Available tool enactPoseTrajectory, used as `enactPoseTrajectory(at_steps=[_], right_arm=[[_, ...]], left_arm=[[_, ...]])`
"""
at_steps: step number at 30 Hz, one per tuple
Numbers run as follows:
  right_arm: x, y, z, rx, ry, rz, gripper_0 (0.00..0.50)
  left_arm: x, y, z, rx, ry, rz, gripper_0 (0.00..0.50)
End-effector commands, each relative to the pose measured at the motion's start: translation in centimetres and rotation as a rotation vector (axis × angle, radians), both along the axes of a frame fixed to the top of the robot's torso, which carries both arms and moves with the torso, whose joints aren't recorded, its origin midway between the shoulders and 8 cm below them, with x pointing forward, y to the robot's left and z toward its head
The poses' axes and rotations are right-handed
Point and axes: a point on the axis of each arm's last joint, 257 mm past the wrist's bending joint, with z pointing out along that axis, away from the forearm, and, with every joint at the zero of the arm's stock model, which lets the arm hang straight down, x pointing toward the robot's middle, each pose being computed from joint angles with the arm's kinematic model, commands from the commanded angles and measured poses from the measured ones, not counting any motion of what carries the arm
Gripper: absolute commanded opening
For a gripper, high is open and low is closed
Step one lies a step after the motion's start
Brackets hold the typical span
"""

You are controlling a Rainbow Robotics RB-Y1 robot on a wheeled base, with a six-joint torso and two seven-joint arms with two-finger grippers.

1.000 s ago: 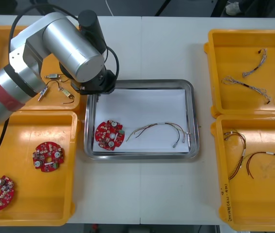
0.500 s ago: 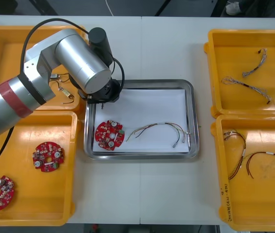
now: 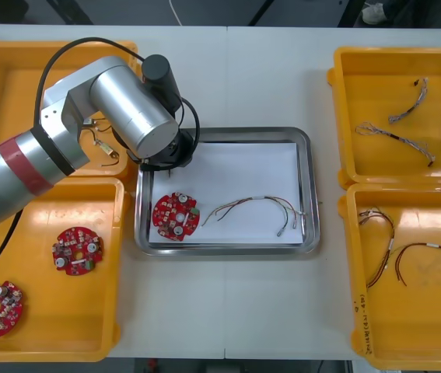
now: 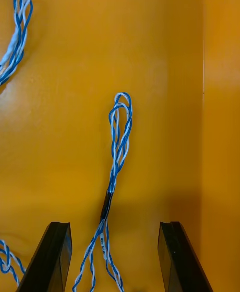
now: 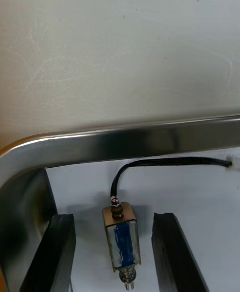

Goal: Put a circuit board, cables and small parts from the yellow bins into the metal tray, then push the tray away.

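Lifting my left gripper (image 5: 114,219) carelessly could snag the small metal part (image 5: 121,237) or its black wire (image 5: 170,161) and drag it over the rim of the metal tray (image 5: 130,140). The part lies in the tray's corner between the spread fingers, touching neither. My right gripper (image 4: 116,224), fingers apart, straddles a blue-and-white cable (image 4: 120,137) in its yellow bin (image 4: 170,72).

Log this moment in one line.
left gripper open at tray far-left corner | metal part on tray floor between its fingers | right gripper open over blue-white cable, far right bin
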Motion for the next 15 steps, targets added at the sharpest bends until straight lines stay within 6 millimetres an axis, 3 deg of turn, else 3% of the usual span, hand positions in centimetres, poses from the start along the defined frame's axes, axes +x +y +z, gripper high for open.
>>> enactPoseTrajectory(at_steps=[1, 7, 15], right_arm=[[1.1, -1.3, 3.0, -0.052, -0.047, 0.030, 0.500], [1.4, -0.9, 1.7, -0.047, -0.042, 0.027, 0.500], [1.5, -1.0, -0.3, -0.042, -0.039, 0.012, 0.500]], left_arm=[[-0.5, -1.6, -0.4, -0.054, 0.002, 0.040, 0.500], [-0.4, -2.1, 0.3, -0.070, -0.011, 0.038, 0.500], [-1.3, -2.8, 3.8, -0.081, -0.022, 0.028, 0.500]])
